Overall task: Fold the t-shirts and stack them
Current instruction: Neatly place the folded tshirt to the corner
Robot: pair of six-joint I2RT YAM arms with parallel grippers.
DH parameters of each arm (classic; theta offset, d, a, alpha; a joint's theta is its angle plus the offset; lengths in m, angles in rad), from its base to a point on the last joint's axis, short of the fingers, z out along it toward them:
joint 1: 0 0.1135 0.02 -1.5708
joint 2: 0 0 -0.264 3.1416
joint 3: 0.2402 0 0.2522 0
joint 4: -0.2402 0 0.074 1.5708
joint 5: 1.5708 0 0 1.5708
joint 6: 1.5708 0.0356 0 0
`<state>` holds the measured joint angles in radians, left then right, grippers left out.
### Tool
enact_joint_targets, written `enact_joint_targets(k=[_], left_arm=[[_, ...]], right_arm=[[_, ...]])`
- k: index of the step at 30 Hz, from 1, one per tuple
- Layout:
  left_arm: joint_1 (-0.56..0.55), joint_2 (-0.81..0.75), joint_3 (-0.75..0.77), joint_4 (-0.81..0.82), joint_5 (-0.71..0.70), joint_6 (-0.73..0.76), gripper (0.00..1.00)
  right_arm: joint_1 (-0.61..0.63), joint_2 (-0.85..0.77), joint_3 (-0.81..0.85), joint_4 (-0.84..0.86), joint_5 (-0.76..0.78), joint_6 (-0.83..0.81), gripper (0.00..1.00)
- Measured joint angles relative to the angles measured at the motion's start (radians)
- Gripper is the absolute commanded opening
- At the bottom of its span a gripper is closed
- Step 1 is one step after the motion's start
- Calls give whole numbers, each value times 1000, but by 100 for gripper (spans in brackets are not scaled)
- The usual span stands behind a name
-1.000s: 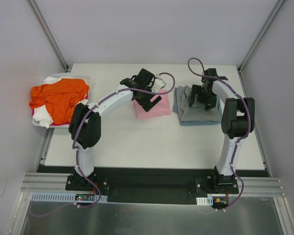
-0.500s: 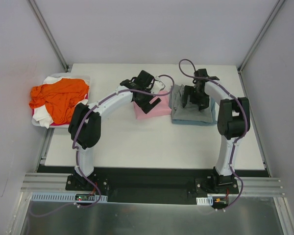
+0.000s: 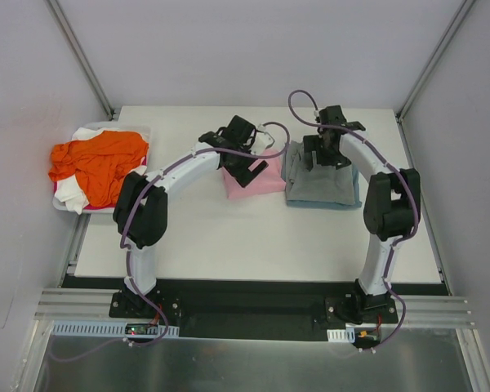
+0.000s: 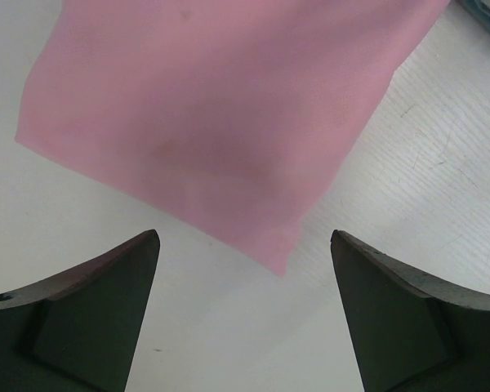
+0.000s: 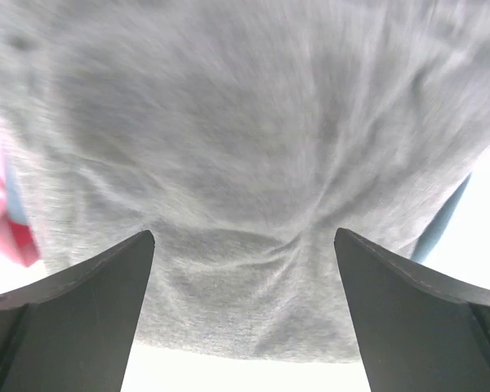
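Note:
A folded light pink t-shirt [image 3: 257, 181] lies at the table's middle back; it fills the top of the left wrist view [image 4: 220, 114]. My left gripper [image 3: 247, 159] hovers over its near left corner, open and empty. A folded grey t-shirt [image 3: 317, 184] lies on a grey-blue one [image 3: 355, 180] to the right, touching the pink one. My right gripper [image 3: 327, 151] is over its far part, open and empty; the grey cloth [image 5: 253, 163] lies between the fingers [image 5: 82, 318]. An orange t-shirt [image 3: 98, 163] and a white one [image 3: 72, 196] lie crumpled in a tray at the left.
The white tray [image 3: 144, 131] stands at the table's left edge. The table [image 3: 253, 245] is white, with grey walls on three sides and metal posts at the back corners.
My right gripper has slid left and toward the back, dragging the grey stack leftward until it touches the pink t-shirt. The left arm has stayed still.

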<state>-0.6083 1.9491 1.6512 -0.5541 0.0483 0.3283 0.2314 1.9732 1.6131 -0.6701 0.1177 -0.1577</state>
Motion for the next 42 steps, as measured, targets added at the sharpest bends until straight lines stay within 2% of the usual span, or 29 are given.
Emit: enact_joint_targets(k=[7,13,17,23,33,42], left_arm=[[92,41,63,19,1,-27,87],[264,109,117,50,-8,-49,87],[328,121,117,47,-14,-56,87],[341,126,123,48,-13,-51,88],[349,209,217,48,8,-50,88],[355,254,261,32,165,-80,89]], right_arm=[[98,-12,100,-13,24,-180,96],[269,-47,18,-6,58,-375,97],[341,-68,-43,-1,61,-457,97],[391,-73,-65,-10,61,-531,97],[452,-41,-43,-44,57,-631,96],[455,37,-11,-50,55,-720,96]])
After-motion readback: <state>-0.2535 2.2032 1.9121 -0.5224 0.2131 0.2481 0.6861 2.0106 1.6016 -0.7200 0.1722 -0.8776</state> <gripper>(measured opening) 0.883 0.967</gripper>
